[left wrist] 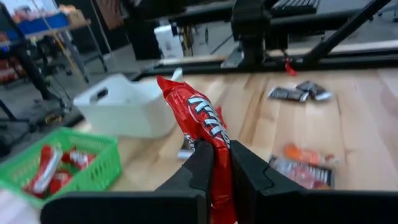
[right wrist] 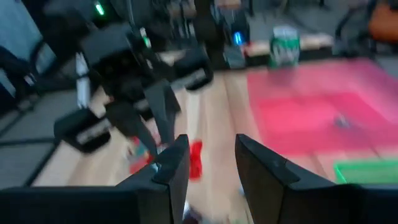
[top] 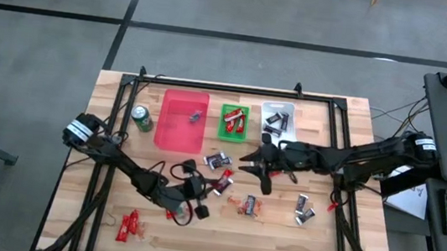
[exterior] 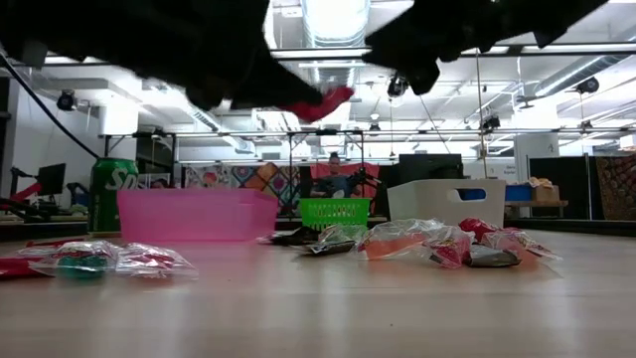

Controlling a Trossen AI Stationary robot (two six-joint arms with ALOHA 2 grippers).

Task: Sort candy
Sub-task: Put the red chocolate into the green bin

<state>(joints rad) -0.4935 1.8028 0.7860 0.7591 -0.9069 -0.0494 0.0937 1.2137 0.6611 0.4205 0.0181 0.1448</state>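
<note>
My left gripper (top: 210,185) is shut on a red wrapped candy (left wrist: 198,118) and holds it above the middle of the table; the candy also shows in the low view (exterior: 323,102). My right gripper (top: 254,167) hovers open and empty just to its right, near the dark candies (top: 218,160). More wrapped candies lie flat on the table: orange ones (top: 250,205), dark ones (top: 304,209) and red ones (top: 128,224). The green basket (top: 233,120) holds red candies. The white bin (top: 277,119) holds dark ones. The pink bin (top: 183,121) holds one small piece. My left gripper pinches the red candy's lower part (left wrist: 219,155) between its two fingers. The rest of the wrapper sticks out past the fingertips, and its free end (left wrist: 169,87) is clear of the table. In the low view the candy hangs well above the tabletop.
A green drink can (top: 141,119) stands left of the pink bin. A black frame (top: 211,86) runs around the bins and down both sides of the table. The two grippers are close together at mid-table.
</note>
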